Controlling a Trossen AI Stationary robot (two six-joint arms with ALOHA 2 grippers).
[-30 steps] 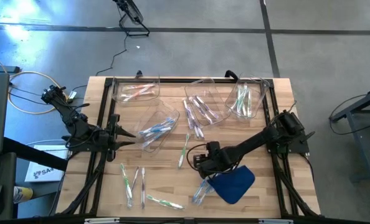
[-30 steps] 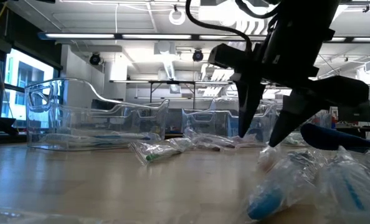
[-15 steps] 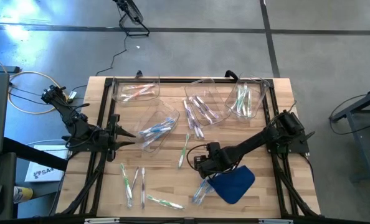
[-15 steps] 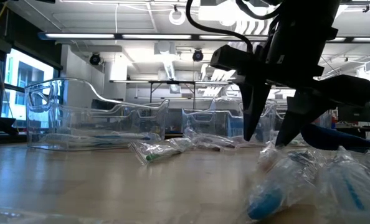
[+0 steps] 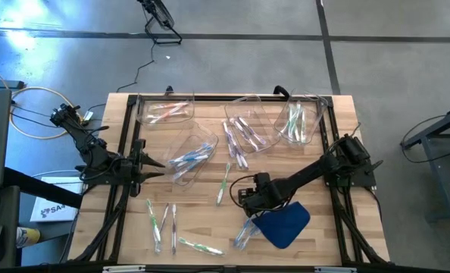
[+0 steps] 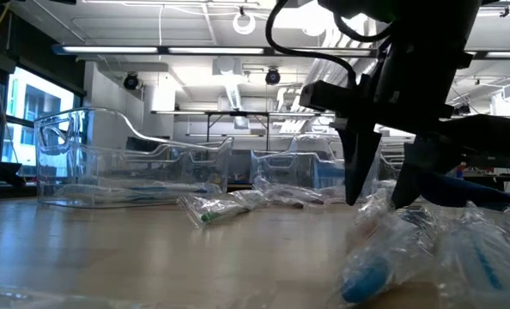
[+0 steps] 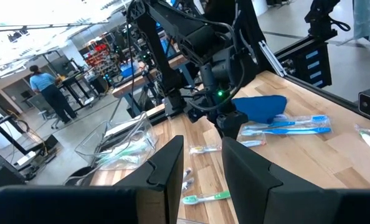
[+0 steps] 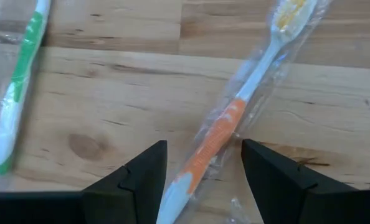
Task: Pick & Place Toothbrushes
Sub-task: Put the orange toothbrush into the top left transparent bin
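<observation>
A slim toothbrush with an orange-and-white handle, sealed in a clear plastic wrapper (image 8: 225, 127), lies flat on the light wooden table (image 5: 210, 220), just beside the blue cloth (image 5: 284, 224). The right gripper (image 8: 202, 177) hangs right over it, dark fingers (image 8: 138, 174) spread wide with the handle lying between them, not clamped. A green-and-white wrapped toothbrush (image 8: 17, 99) lies near it on the bare wood, farther from the cloth.

Touching the blue cloth's edge is a small heap of wrapped blue toothbrushes (image 5: 244, 231). Well apart from the cloth, near the table's front edge, several green and pink wrapped toothbrushes (image 5: 163, 221) lie scattered.

Across the table from the cloth stand four clear plastic bins (image 5: 249, 121), each holding toothbrushes: pink ones (image 5: 167, 112), blue ones (image 5: 192, 158), purple ones (image 5: 244, 130) and green ones (image 5: 295, 123).

The left gripper (image 5: 151, 164) waits over the table's left edge, well apart from the cloth, beside the blue-brush bin, fingers (image 7: 166, 168) partly apart with nothing between them.
</observation>
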